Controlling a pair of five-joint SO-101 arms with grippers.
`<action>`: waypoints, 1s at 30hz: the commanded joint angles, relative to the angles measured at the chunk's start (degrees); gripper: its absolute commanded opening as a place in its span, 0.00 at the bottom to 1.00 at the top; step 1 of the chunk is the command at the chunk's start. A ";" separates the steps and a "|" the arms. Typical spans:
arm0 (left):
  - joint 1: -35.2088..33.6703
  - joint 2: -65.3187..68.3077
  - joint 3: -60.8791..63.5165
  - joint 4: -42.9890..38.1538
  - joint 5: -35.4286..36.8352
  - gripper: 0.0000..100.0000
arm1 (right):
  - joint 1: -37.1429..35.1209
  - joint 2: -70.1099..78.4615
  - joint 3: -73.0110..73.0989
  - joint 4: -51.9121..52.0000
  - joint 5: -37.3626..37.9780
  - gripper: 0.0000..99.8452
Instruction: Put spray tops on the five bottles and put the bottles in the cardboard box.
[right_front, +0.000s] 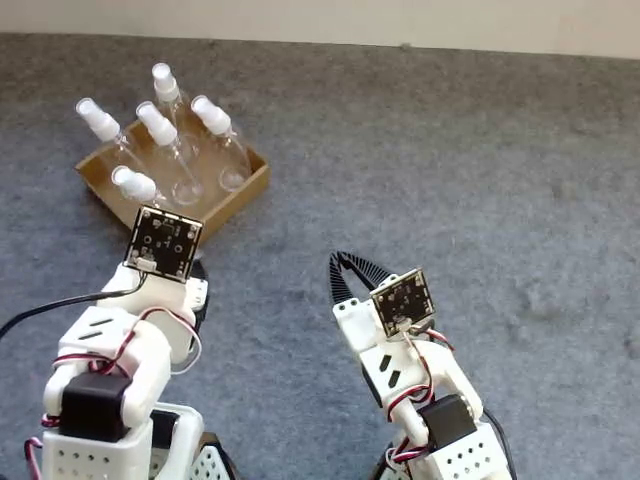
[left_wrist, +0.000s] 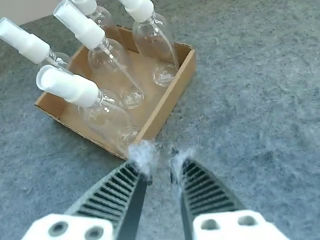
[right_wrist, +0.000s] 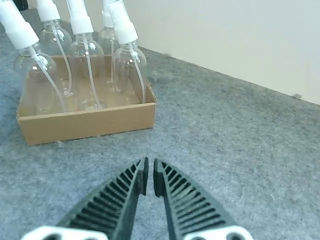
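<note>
5 capped bottles (right_front: 172, 150) sit in cardboard box (right_front: 243, 188), so keep left gripper (left_wrist: 161, 167) (shut, empty) & right gripper (right_wrist: 150, 176) (clenched, empty) off box.

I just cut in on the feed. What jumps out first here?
Five clear bottles with white spray tops stand together in the box at the far left of the grey mat. Both grippers are empty: the left gripper is just short of the box's near wall, and the right gripper is low over the mat.

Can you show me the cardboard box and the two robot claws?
cardboard box (right_wrist: 85, 125), right wrist view, front wall.
left gripper (left_wrist: 159, 162), left wrist view, between the fingertips.
right gripper (right_wrist: 150, 172), right wrist view, between the fingertips.
</note>
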 joint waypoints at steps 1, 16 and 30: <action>1.19 -0.13 -6.73 3.16 0.79 0.01 | 0.75 -0.66 6.02 0.13 0.62 0.02; 0.75 -9.89 -14.90 13.54 0.79 0.00 | 8.84 -0.75 4.79 0.22 0.62 0.02; 0.84 -20.79 -14.90 19.34 0.53 0.00 | 10.59 -0.75 -20.26 20.62 0.62 0.02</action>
